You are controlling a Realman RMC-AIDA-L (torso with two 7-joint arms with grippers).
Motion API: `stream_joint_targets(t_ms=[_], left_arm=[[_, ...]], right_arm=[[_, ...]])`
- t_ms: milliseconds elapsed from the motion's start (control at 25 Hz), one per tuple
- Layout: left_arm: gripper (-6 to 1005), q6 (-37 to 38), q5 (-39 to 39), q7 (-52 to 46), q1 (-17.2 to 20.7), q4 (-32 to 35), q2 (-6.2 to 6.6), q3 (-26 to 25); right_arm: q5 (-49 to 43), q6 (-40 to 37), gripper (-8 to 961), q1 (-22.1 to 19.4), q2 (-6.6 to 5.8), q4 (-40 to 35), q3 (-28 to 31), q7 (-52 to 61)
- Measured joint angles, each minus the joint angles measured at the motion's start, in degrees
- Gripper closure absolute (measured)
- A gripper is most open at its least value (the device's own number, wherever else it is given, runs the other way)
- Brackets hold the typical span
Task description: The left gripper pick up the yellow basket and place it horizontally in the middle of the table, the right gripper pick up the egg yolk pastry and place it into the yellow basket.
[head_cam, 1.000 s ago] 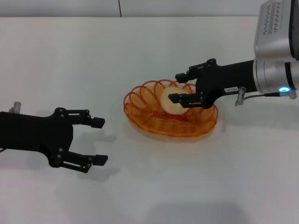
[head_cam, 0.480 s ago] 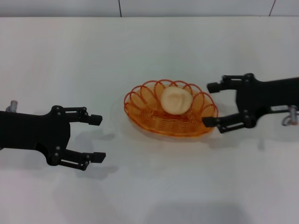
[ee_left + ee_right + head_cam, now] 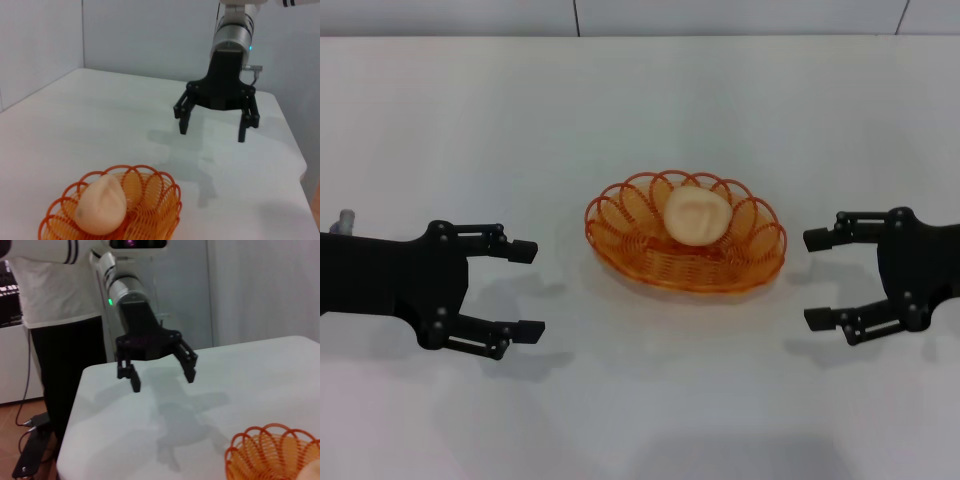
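The yellow basket (image 3: 685, 243) lies flat in the middle of the white table (image 3: 640, 110). The egg yolk pastry (image 3: 697, 215) rests inside it, toward the far side. The basket (image 3: 115, 210) and pastry (image 3: 101, 204) also show in the left wrist view, and the basket's rim (image 3: 272, 452) shows in the right wrist view. My left gripper (image 3: 528, 290) is open and empty, left of the basket and apart from it; it also shows in the right wrist view (image 3: 161, 376). My right gripper (image 3: 818, 280) is open and empty, right of the basket; it also shows in the left wrist view (image 3: 212, 131).
The table's edge (image 3: 75, 405) shows in the right wrist view, with floor and a person's dark trousers (image 3: 65, 370) beyond. A wall (image 3: 640, 15) runs along the table's far side.
My right gripper let go of the pastry in the basket, then drew back to the right, away from the basket. My left gripper stayed nearly still.
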Motion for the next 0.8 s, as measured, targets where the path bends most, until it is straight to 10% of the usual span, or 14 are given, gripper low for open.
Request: stream_joint_targets(t_ms=[800], left_arm=[[127,0.25,0.71,-1.01,-2.08,-2.0,1.57,-0.12]], right_arm=[[-2.82,-0.23,70,1.91,-1.08,4.99,0.13,-1.39]])
